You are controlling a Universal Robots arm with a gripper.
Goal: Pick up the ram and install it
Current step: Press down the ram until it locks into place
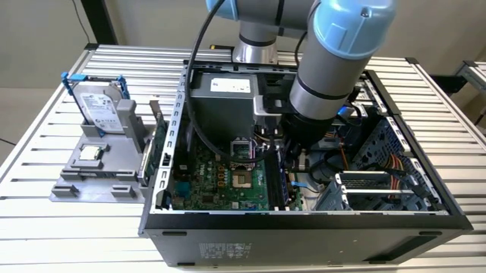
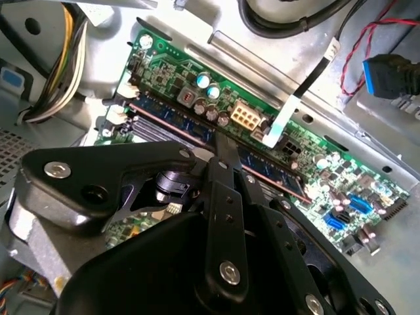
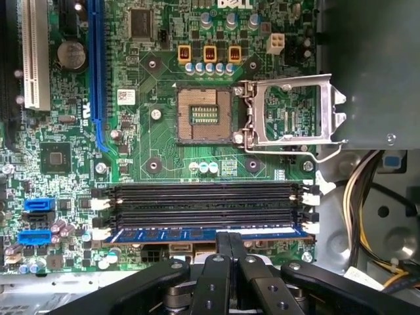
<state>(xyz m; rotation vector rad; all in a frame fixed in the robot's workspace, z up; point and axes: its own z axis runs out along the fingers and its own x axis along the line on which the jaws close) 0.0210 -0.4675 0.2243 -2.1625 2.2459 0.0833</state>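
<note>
Now, scene: the arm reaches down into an open case (image 1: 304,219) on a slatted table (image 1: 45,227), its gripper (image 3: 229,237) low over the board (image 3: 164,141).
Ram, place: the ram (image 3: 197,233) sits in the slot (image 3: 203,234) nearest the gripper; the other slots (image 3: 203,203) beside it stand bare.
Ram to gripper: in the first wrist view the ram lies at 12 o'clock from the gripper body, touching or just under the fingertips (image 3: 224,239), which meet it a little past the middle of its length.
Long axis: in the first wrist view it runs 9 to 3 o'clock, along the slots and square across the fingers; in the second wrist view the ram (image 2: 170,118) runs from 10 toward 4 o'clock, passing under the gripper (image 2: 226,146).
Gripper state: fingers drawn close together, a thin gap at most, tips on the ram's top edge; I judge it closed about the stick or pressing on it, and cannot tell which.
Seating: the white latches (image 3: 308,228) at the slot ends are visible; whether they have caught the ram cannot be told.
Ram, look: a long, narrow, flat blue stick, seen edge-on, with a row of dark chips along its face.
Nearby: an empty socket (image 3: 203,115) with its frame (image 3: 292,111) swung open lies beyond the slots, at 12 o'clock from the ram in the first wrist view.
</note>
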